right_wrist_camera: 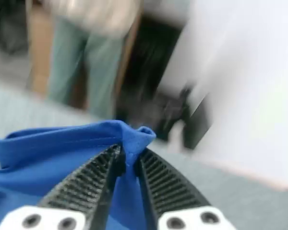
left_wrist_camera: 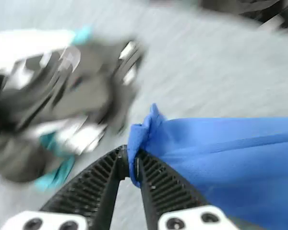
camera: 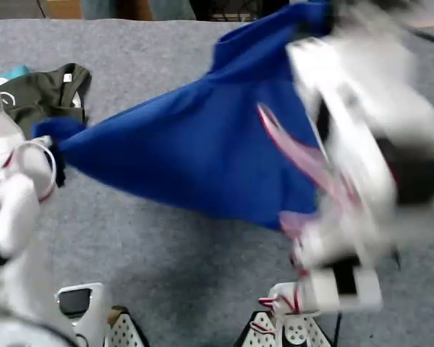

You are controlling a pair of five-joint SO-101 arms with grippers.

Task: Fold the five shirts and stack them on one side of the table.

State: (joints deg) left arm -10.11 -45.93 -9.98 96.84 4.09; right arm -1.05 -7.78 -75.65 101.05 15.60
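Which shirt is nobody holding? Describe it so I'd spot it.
On the grey cloth-covered table, a bright blue fabric shirt hangs stretched between the left gripper and right gripper. Beyond its left-gripper end lies a crumpled dark green shirt, the only dark garment.

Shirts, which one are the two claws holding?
The blue shirt, stretched between the left claw and the right claw. The dark shirt lies crumpled on the table.

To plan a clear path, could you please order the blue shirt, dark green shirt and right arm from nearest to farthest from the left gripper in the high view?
1. Blue shirt, pinched in the left gripper.
2. Dark green shirt, just beyond, left side.
3. Right arm, across the table.
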